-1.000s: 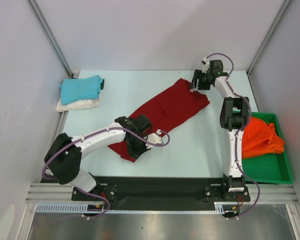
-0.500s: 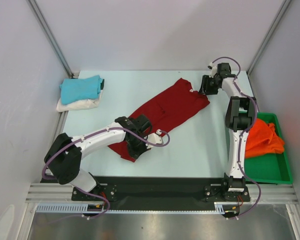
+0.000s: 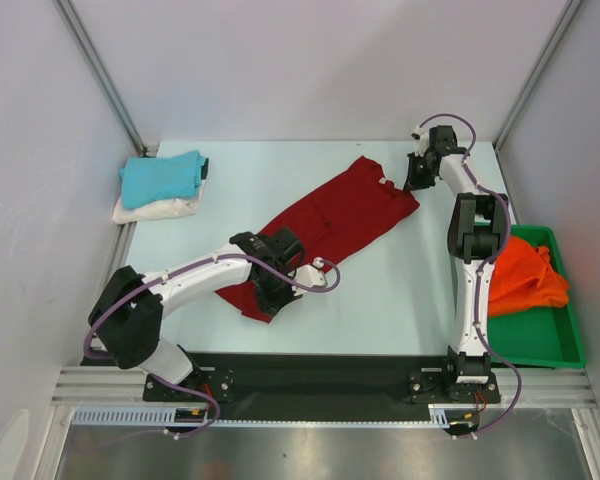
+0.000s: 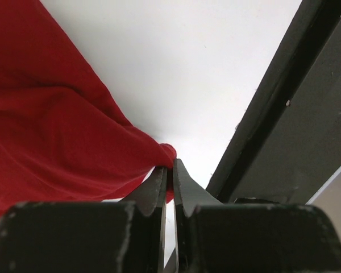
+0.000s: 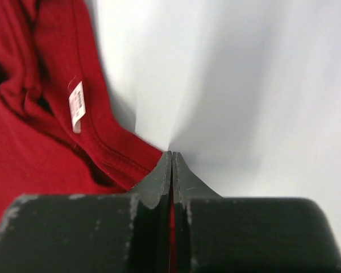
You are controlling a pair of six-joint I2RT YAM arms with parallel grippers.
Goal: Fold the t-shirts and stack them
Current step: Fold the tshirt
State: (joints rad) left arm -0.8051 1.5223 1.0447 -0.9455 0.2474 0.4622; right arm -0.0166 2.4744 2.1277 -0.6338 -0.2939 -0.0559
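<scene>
So the dark red cloth t-shirt (image 3: 335,220) is spread out diagonally across the middle of the pale table (image 3: 400,290), running from near-left up to far-right. The left gripper (image 3: 265,295) is down at the near-left end, and in its wrist view the jaws are pinched together on a little corner of the red fabric. The right gripper (image 3: 412,178) is at the far-right end by the neck. Its jaws are clamped tight on the shirt's edge, just beside the small white label (image 5: 77,105), with a sliver of red showing between the fingers (image 5: 153,187).

The folded turquoise blue t-shirt (image 3: 162,177) sits on top of the cream white t-shirt (image 3: 155,209) in the far-left corner. The bright orange t-shirt (image 3: 525,275) is bunched up in the green plastic tray (image 3: 540,345) on the right.
</scene>
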